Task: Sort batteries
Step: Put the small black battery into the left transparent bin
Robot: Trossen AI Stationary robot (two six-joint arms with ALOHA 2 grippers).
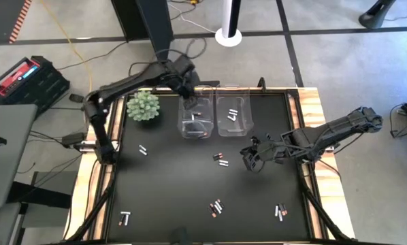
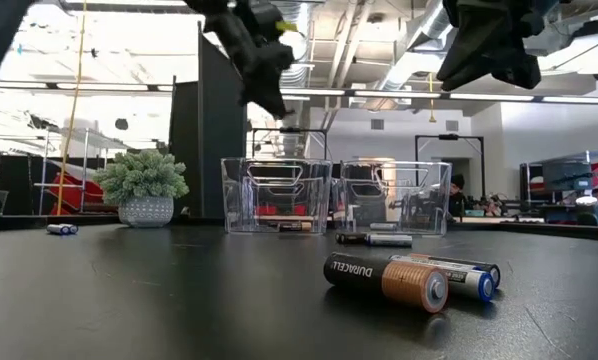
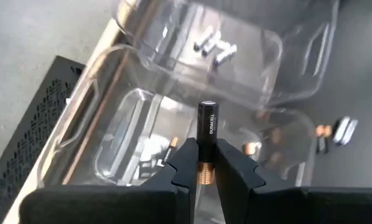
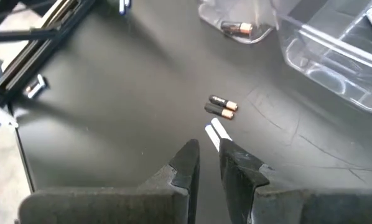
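One battery (image 3: 208, 121) clamped upright in left tool (image 3: 203, 163) (over bin (image 3: 111, 134)).

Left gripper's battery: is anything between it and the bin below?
Nothing visible. The left gripper holds a dark battery upright over the open left bin; only clear air and the bin's open top lie beneath.

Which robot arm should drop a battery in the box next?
The left one. Its end effector already grips a dark battery right above the left clear bin. The right end effector hangs over the table near loose batteries, holding nothing.
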